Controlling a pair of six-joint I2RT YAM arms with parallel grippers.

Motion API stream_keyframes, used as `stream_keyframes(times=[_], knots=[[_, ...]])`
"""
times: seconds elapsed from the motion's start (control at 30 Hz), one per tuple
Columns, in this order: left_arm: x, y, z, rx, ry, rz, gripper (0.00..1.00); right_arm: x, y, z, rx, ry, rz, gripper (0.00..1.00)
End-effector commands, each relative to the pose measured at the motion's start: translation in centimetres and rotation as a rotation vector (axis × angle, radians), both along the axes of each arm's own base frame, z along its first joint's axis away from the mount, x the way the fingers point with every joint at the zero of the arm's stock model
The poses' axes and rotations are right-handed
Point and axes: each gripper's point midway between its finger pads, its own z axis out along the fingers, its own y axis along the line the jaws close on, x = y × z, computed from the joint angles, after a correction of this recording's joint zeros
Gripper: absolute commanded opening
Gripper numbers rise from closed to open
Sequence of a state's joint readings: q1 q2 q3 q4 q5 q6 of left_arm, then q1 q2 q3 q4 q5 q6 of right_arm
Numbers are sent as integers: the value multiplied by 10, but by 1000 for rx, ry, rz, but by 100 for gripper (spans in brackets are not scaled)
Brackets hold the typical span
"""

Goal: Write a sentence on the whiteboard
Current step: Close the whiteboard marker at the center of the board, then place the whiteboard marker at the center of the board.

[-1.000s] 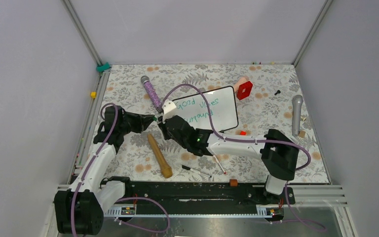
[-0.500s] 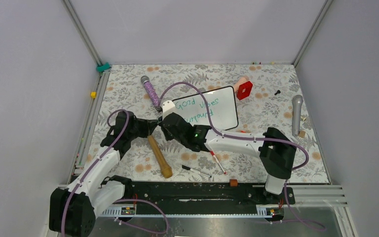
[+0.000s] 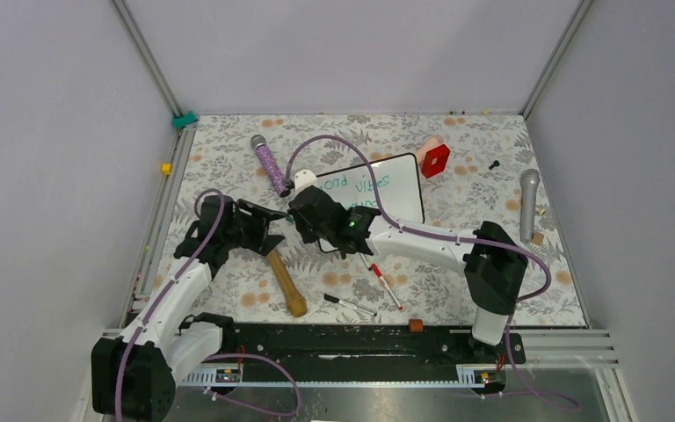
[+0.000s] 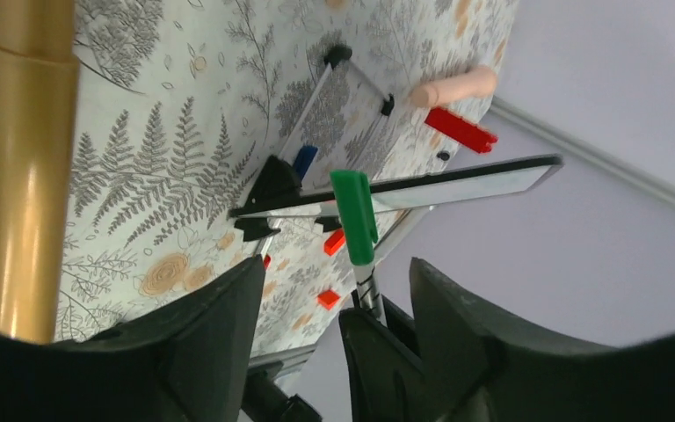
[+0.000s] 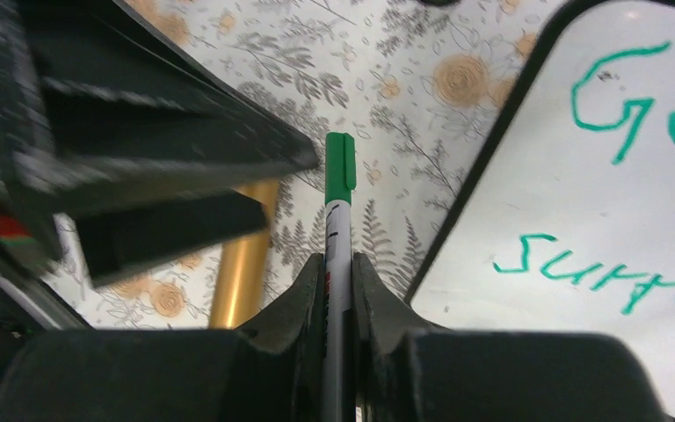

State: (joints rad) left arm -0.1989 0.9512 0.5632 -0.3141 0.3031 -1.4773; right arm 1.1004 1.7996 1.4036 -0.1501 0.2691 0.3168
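Your left gripper (image 4: pixel 334 272) has let go since a second ago, its jaws now spread open near the capped end of the green marker (image 5: pixel 339 202), while your right gripper (image 5: pixel 340 264) still clamps the barrel. The whiteboard (image 5: pixel 598 220), its green sentence (image 3: pixel 362 186) partly under the right arm, sits just right of that claw, where it was.

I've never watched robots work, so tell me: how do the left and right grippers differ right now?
The left gripper has its fingers spread and holds nothing; the right gripper is clamped on a green-capped marker. The left gripper hangs over the floral mat, while the right gripper sits beside the whiteboard. Both are black, two-fingered, and face each other.
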Motion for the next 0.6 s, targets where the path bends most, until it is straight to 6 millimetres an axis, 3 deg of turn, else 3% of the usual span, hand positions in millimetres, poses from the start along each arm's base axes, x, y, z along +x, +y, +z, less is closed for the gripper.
stream_keyframes(times=[0.0, 0.07, 0.2, 0.37, 0.57], knots=[[-5, 16, 15, 54, -29, -81, 67, -1, -16, 23, 8, 2, 10, 0], [-3, 30, 17, 121, -49, -69, 74, -5, -20, 21, 6, 11, 17, 0], [-1, 51, 22, 266, -90, -77, 76, -11, -17, 11, 48, 39, 25, 0], [-1, 59, 26, 370, -179, -120, 76, -15, 1, 0, 209, 89, -22, 7], [-8, 51, 23, 336, -257, -150, 76, -12, 16, -18, 289, 94, -62, 17]])
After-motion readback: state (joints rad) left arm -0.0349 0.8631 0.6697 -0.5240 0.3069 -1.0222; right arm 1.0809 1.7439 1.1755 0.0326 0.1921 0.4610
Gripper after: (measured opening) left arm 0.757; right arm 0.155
